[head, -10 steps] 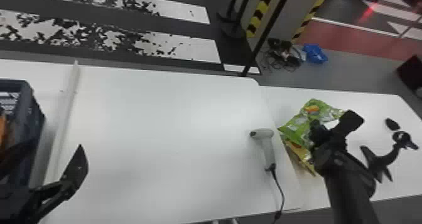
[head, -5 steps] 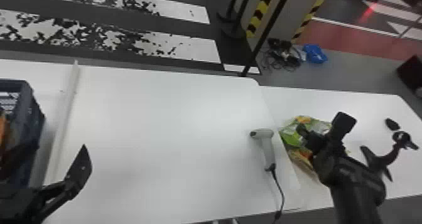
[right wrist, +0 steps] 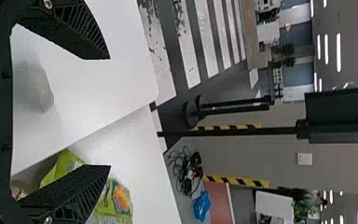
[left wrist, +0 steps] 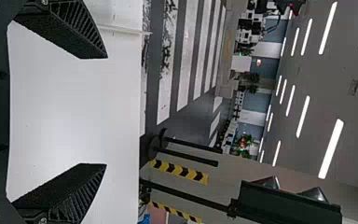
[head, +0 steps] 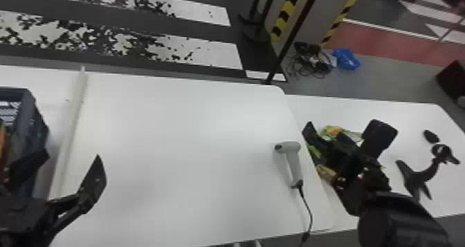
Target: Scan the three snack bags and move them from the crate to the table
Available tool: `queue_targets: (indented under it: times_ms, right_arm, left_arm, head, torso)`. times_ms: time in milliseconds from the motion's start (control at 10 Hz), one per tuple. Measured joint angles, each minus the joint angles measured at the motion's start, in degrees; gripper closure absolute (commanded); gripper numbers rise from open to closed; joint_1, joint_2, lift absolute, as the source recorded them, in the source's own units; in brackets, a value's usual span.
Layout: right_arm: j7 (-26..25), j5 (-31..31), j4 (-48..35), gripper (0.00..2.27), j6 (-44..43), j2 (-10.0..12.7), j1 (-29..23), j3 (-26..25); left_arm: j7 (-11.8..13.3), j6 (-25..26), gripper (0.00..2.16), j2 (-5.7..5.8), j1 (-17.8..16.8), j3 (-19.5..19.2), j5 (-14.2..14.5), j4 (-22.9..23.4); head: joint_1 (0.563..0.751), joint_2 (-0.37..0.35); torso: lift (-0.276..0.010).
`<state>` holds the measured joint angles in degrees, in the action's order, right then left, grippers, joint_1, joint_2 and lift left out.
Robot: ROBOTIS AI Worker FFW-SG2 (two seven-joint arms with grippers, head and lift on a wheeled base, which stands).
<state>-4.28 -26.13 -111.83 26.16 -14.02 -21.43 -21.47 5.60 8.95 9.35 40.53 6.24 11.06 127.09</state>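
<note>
In the head view my left gripper (head: 65, 170) is open between the dark blue crate (head: 29, 125) and the white table (head: 173, 153); the left wrist view shows the gripper (left wrist: 95, 112) holding nothing. An orange bag (head: 2, 142) is partly visible in the crate. On the right, my open right gripper (head: 340, 137) is over a green snack bag (head: 332, 130) and a yellow one (head: 325, 173), partly hiding both. In the right wrist view that gripper (right wrist: 99, 112) has empty space between its fingers, with the green bag (right wrist: 121, 198) behind one finger. The scanner (head: 293, 159) lies near the table's right edge.
A side table (head: 398, 108) adjoins on the right, bearing a black stand-like object (head: 420, 173) and a small dark item (head: 431, 136). The scanner's cable (head: 308, 204) runs to the front edge. A pale raised strip (head: 71, 125) separates crate and main table area.
My right gripper has shifted left toward the scanner and turned, covering more of the bags. The left gripper has moved slightly right. The scanner has stayed put.
</note>
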Motion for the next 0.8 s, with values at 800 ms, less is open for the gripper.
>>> queue_targets:
  times_ms: [800]
  right_arm:
    - [2.6,10.55,-12.93,0.08,-26.79,8.67,-19.81,19.17]
  left_arm:
    - [-0.95,-5.67,0.04,-0.51,3.7,-1.99,-0.16,-0.15]
  head:
    - [0.695,-0.143]
  torso:
    - [-0.062]
